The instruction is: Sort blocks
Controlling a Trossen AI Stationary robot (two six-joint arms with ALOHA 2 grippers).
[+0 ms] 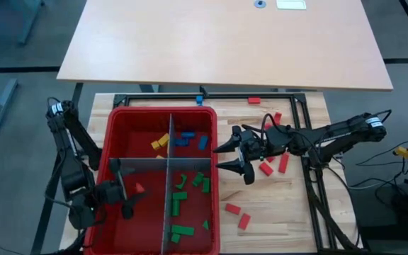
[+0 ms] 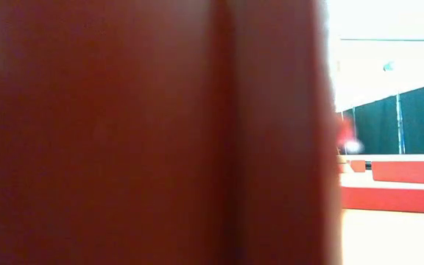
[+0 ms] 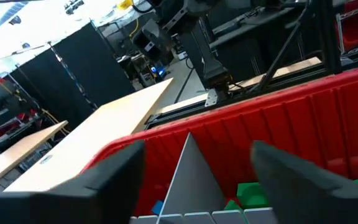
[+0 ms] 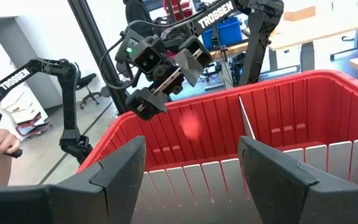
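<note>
The red bin (image 1: 214, 142) is split into four compartments by grey panels (image 1: 167, 191). Yellow blocks (image 1: 160, 142) lie in the far left compartment, blue blocks (image 1: 187, 139) in the far right, and green blocks (image 1: 183, 193) in the near right. My left gripper (image 1: 125, 190) hangs open over the near left compartment. A red block (image 1: 139, 188) is just beyond its fingertips. In the right wrist view this block is a blur (image 4: 191, 127) in the air below that gripper (image 4: 166, 74). My right gripper (image 1: 222, 157) is open and empty outside the bin's right wall, pointing at it. Loose red blocks (image 1: 265, 168) lie on the table.
More red blocks lie near the table's front (image 1: 237, 214) and far right (image 1: 276, 117), with one red (image 1: 253, 100) and one blue block (image 1: 200, 99) at the far edge. A black frame (image 1: 310, 184) runs along the right. The bin wall (image 2: 153, 132) fills most of the low view.
</note>
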